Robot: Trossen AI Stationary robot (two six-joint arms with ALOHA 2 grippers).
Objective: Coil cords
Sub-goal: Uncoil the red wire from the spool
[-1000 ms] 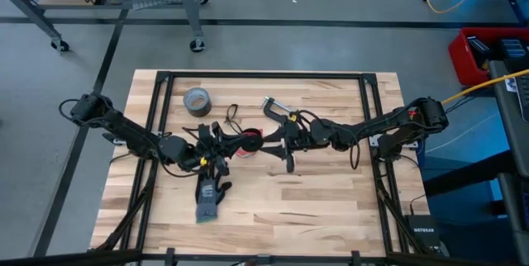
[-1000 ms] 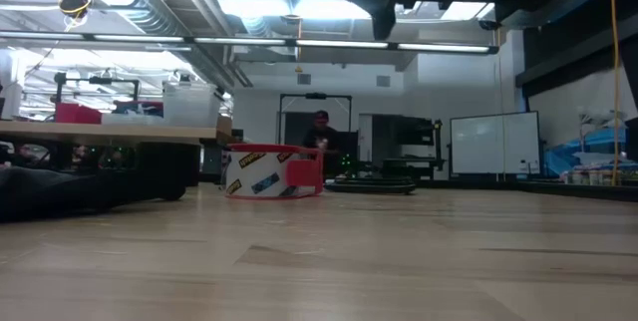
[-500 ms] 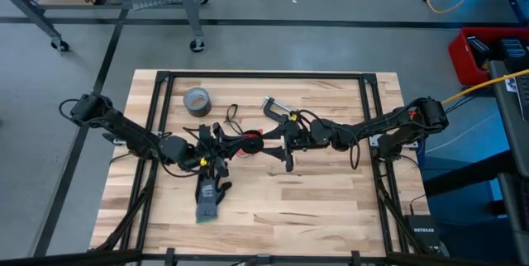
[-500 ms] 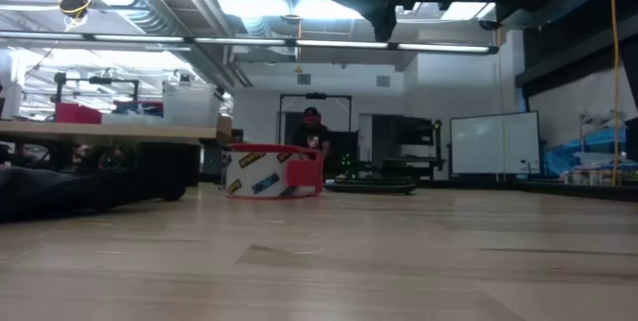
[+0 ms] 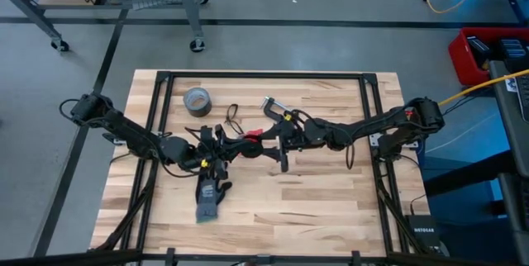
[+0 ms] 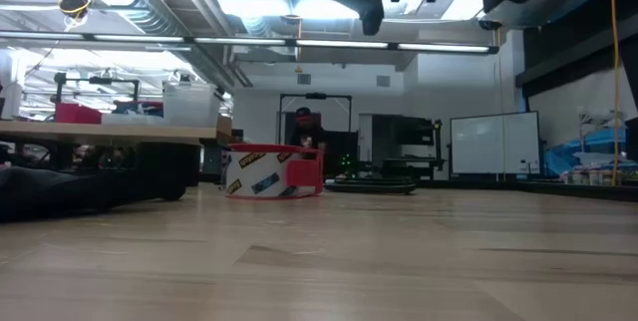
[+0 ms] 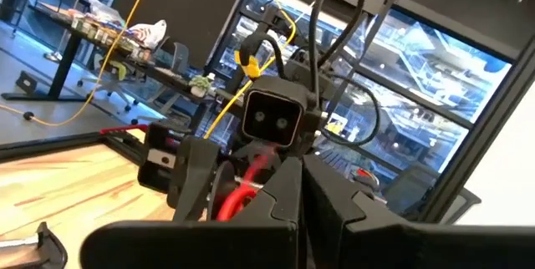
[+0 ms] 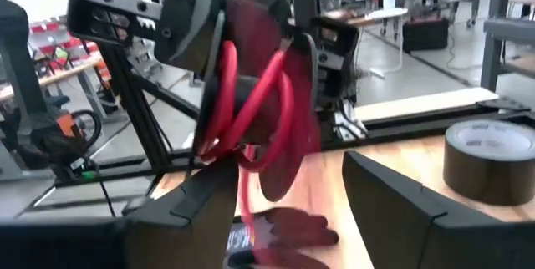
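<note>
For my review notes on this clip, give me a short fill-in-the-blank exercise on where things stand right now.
1. The left claw is shut on loops of the thin ____ cord.
2. The right claw faces it with its fingers ____.
3. The grey duct-tape roll lies on the wooden table, on the ____ arm's side.
4. The dark work glove lies ____ on the table.

Missing words: red; open; left; flat

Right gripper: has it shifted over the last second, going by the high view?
Yes. The right gripper has slid left toward the left gripper, away from the right table edge, opening wider near the red cord. The duct-tape roll stayed put.
</note>
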